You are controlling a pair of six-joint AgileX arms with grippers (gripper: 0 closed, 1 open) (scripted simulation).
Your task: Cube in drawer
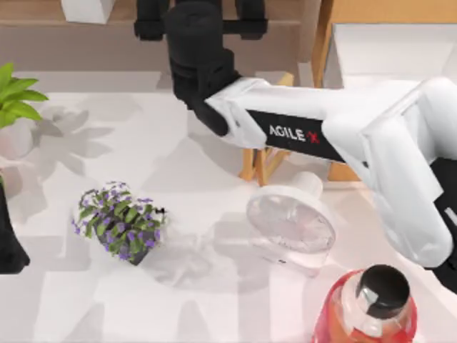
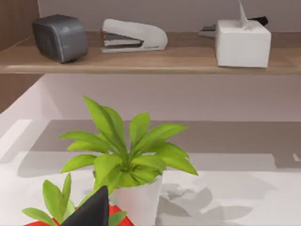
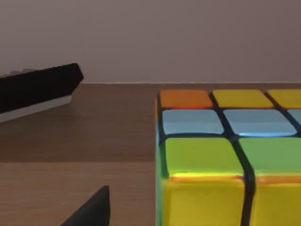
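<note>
The cube (image 3: 225, 155), a small plastic puzzle cube with a grid of glossy squares divided by black lines, sits on the brown wooden shelf (image 3: 80, 141) at the far edge of the table, close in front of the right wrist camera. Its upper face shows orange, yellow, pale blue and green squares; the face toward the camera is yellow. It stands flat and square on the wood, near a dark flat object (image 3: 37, 89) lying further back.

By its look it is light, rigid and hard, with smooth shiny faces that could slip under a weak pinch. The flat, parallel side faces seem the best places to grip, one finger on each opposite side, square to the faces rather than across a corner.

In the top view the white right arm (image 1: 335, 132) reaches across the table to the shelf, and its black right gripper (image 1: 196, 25) hovers over the shelf edge. Whether its fingers are apart or closed cannot be told, and the cube is not visibly held.

The light-orange wooden drawer (image 1: 378, 43) with white interior stands at the table's far right.

The left arm (image 1: 8, 243) is parked at the table's left edge, beside a green leafy plant in a white pot (image 2: 127, 165).
</note>
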